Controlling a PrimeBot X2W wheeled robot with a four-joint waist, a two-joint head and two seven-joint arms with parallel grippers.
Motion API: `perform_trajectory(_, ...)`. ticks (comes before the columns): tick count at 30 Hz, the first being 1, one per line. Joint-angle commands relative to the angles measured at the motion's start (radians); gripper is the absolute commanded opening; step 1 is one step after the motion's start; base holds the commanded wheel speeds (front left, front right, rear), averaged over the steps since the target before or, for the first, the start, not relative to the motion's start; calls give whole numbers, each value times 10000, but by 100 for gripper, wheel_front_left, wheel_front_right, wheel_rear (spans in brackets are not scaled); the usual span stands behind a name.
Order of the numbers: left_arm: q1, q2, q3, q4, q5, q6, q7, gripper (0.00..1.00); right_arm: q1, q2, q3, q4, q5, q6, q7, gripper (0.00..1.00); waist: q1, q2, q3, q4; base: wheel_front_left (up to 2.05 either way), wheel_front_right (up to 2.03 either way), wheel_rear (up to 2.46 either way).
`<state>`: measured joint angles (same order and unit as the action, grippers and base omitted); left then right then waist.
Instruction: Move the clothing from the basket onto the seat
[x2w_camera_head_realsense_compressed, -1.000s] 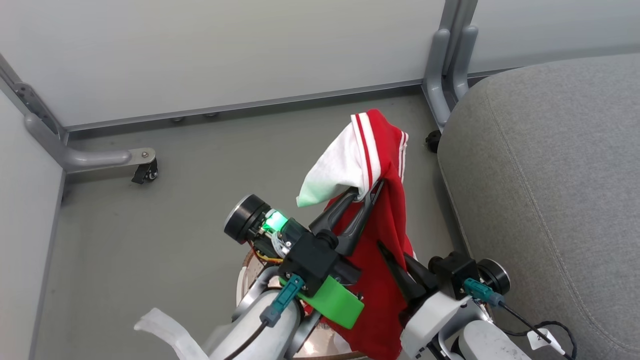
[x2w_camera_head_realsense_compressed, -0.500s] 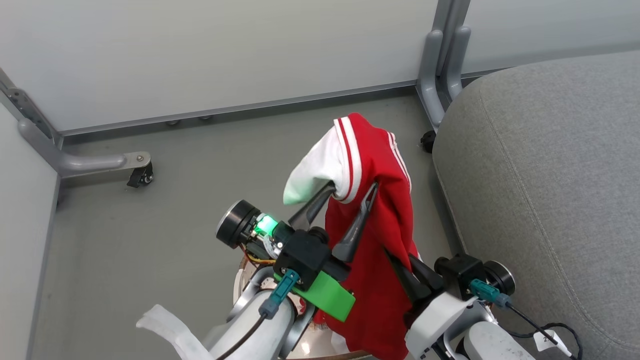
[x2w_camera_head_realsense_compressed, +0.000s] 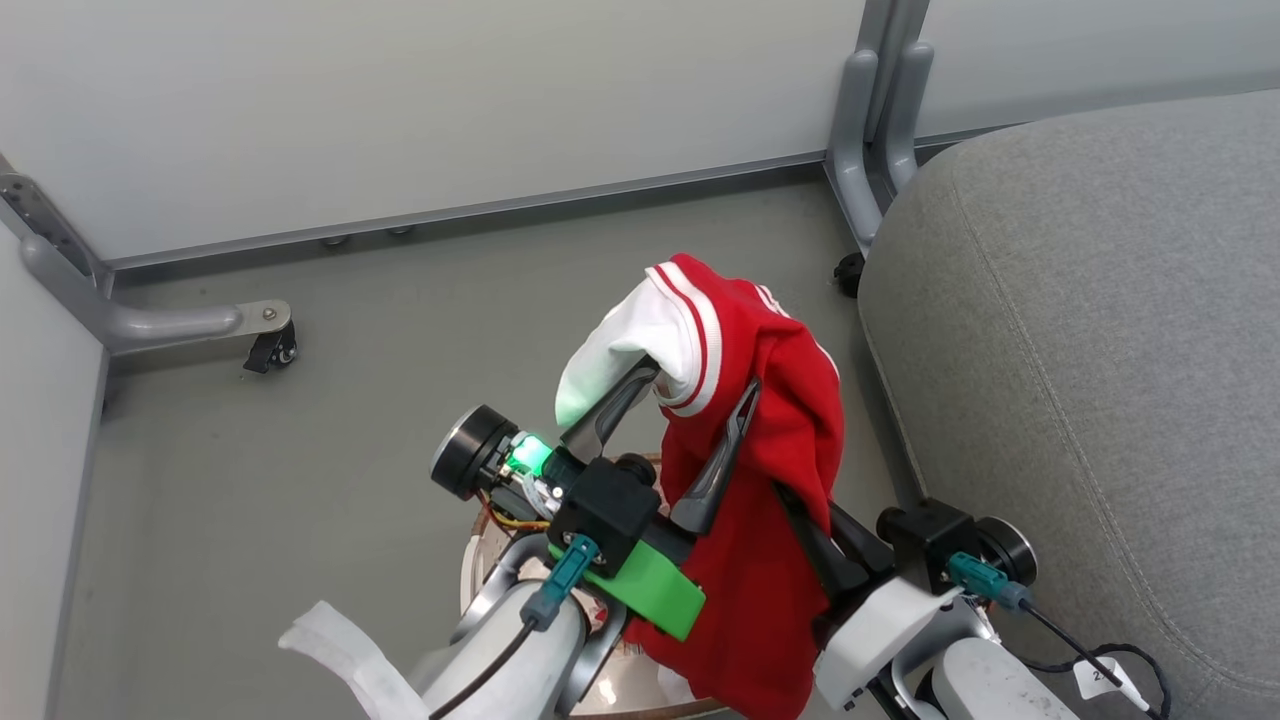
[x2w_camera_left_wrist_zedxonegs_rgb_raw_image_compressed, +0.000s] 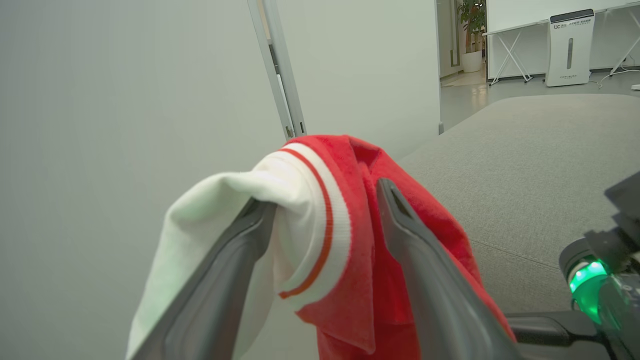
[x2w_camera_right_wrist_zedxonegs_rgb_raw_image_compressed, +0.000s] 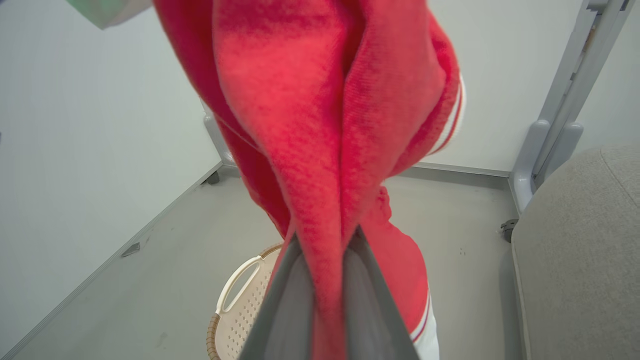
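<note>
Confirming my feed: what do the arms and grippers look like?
Both arms are pale grey-white, ending in black wrist blocks with two long dark fingers, a round silver-rimmed cylinder and a teal plug. The left gripper has a bright green bracket and glowing green light; the right gripper trails a black cable with a white tag.

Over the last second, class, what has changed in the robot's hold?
The left gripper opened from a pinch on the white trim; the clothing now drapes over its fingers. The right gripper stays shut on the clothing, above the basket, beside the seat.
</note>
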<state>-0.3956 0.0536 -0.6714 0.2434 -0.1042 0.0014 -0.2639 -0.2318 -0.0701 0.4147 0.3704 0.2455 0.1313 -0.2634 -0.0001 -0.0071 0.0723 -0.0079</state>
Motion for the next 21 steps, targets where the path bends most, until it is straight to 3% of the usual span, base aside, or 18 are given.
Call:
perform_trajectory(1,-198,41,40,4,-9,65,-7,100,53,-11,-24,-47,3,-10,-20,0,1,71,14,-25,0,0,0)
perform_trajectory(12,-19,151,43,141,-93,-27,-9,100,290,-11,-579,-289,148,-10,-22,0,1,71,93,-132,0,0,0)
perform_trajectory(21,279,598,250,183,-93,-67,-9,100,717,-140,-1696,-1910,158,-10,-20,0,1,71,554,-664,0,0,0)
